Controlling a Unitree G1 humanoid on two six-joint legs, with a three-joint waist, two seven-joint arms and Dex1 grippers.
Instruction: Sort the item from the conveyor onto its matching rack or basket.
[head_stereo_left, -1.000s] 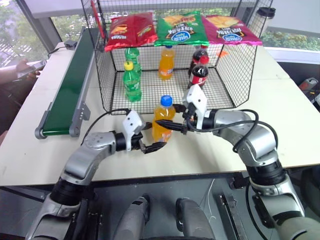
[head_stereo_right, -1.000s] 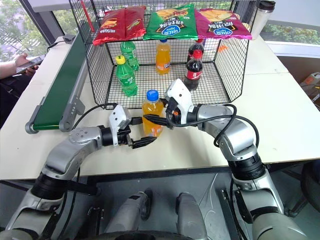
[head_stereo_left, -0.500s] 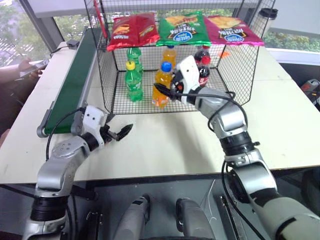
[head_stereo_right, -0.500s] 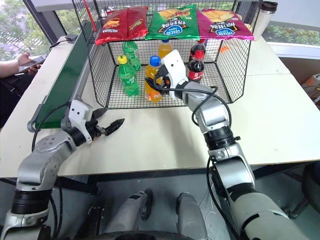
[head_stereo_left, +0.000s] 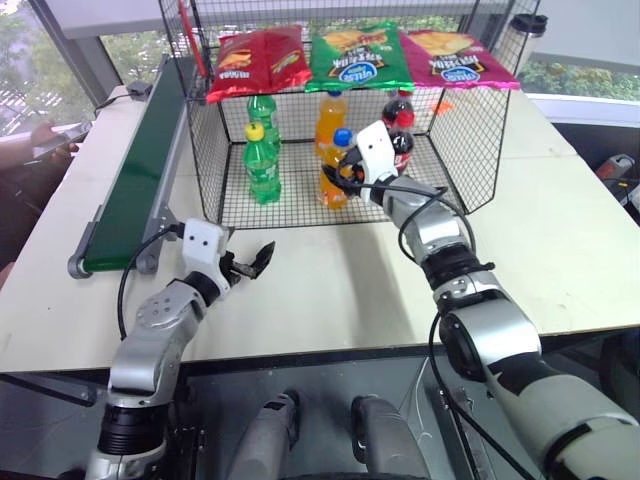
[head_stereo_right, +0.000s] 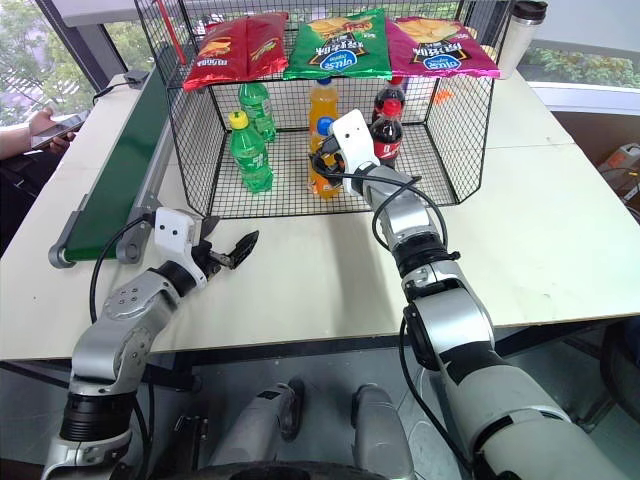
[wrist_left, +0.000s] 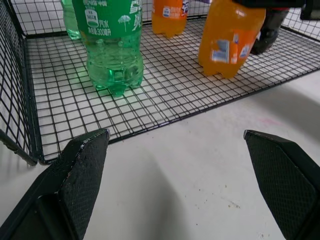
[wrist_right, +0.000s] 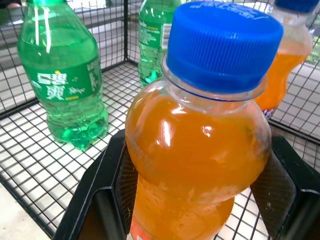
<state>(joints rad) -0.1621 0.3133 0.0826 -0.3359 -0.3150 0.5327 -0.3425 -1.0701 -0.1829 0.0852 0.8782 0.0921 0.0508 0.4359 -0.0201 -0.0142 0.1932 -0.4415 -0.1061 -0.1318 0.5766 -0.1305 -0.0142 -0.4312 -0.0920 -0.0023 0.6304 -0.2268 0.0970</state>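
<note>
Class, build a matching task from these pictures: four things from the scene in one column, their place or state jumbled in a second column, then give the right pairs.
Things
1. orange soda bottle
2. left gripper
3. chip bags
4. conveyor

Place or state
A. lying on the mesh top shelf of the wire cage
B. held between the fingers of the right gripper, over the cage floor
C. running along the table, left of the cage
D. open, over the bare table in front of the cage

Pairs: 1-B, 2-D, 3-A, 4-C
</note>
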